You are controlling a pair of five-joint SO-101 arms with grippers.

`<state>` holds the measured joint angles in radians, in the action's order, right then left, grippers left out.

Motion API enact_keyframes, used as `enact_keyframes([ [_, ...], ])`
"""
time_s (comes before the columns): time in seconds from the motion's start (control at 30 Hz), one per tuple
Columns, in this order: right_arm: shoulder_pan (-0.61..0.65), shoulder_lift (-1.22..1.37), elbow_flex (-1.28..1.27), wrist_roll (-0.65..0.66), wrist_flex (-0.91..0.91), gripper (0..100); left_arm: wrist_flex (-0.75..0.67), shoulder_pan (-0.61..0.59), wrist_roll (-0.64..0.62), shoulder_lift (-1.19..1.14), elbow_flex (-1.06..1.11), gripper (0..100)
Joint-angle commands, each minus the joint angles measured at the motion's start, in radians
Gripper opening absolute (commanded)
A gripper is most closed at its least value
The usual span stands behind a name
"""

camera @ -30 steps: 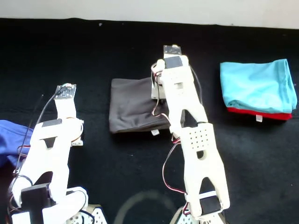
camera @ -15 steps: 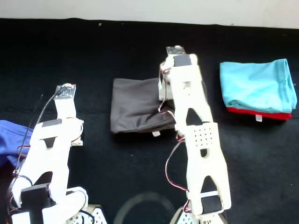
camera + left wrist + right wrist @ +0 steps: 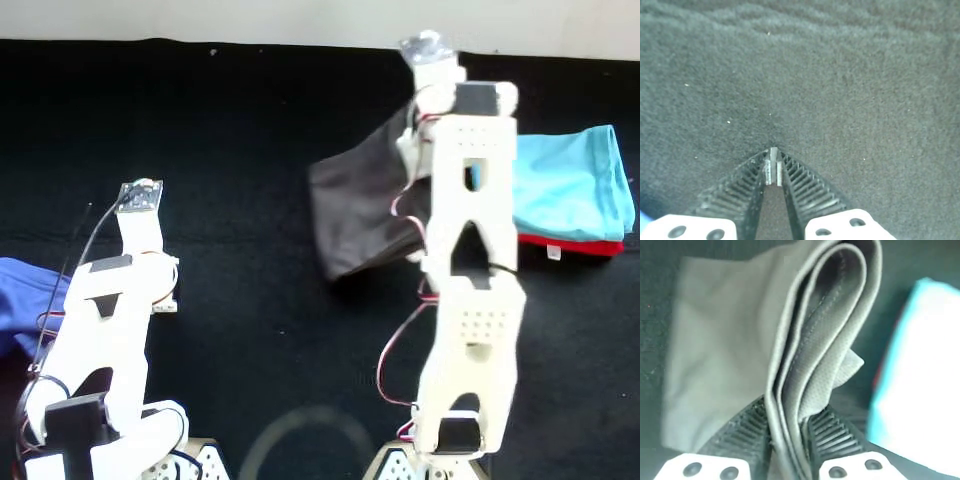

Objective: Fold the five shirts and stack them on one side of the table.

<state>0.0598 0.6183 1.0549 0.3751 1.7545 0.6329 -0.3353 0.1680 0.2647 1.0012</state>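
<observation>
My right end effector (image 3: 788, 426) is pinching the grey shirt (image 3: 362, 212). In the right wrist view, the ribbed fingers (image 3: 746, 426) press from both sides on a thick bundle of folded layers, and the folds stand up between them. The rest of the cloth spreads away beyond the tips. From the high view the grey shirt hangs at a slant on the far right part of the desk (image 3: 200, 120), with its gripped edge tucked behind the right arm (image 3: 470, 250). Its free body fans out toward the middle of the desk. I cannot tell whether its lower edge touches the black surface. Just beside the gripped edge, on the side away from the middle, lies the folded cyan shirt (image 3: 568, 180). It sits on top of the red shirt (image 3: 560, 244), which shows as a thin strip along the near edge. The right arm covers the inner end of that pile. The right wrist view shows cyan right next to the held folds, though I cannot tell if they touch. My left end effector (image 3: 771, 161) is pressed together with nothing between the tips, low over bare desk on the left side, well apart from the grey shirt. The blue shirt (image 3: 24, 296) lies bunched at the desk's left edge, beside that arm.
</observation>
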Motion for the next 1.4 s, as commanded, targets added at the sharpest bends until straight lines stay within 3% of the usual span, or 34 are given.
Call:
enact_keyframes([
  [0.0,-0.068,-0.176,0.001,0.075,0.005,0.6,-0.018,0.008,-0.011,-0.005,0.001,1],
  [0.27,-0.283,-0.211,-0.001,0.140,-0.007,0.6,-0.018,0.008,-0.011,-0.005,0.001,1],
  [0.57,-0.429,-0.070,-0.096,0.292,-0.246,0.6,-0.018,0.008,-0.011,-0.005,0.005,1],
  [0.77,-0.433,0.139,-0.107,0.290,-0.321,0.6,-0.018,0.008,-0.011,-0.005,0.005,1],
  [0.9,-0.437,0.133,-0.087,0.290,-0.364,0.6,-0.018,0.008,-0.011,-0.005,0.005,1],
  [1.37,-0.377,-0.047,0.303,0.295,-0.107,0.6,-0.020,0.008,-0.011,-0.005,0.005,1],
])
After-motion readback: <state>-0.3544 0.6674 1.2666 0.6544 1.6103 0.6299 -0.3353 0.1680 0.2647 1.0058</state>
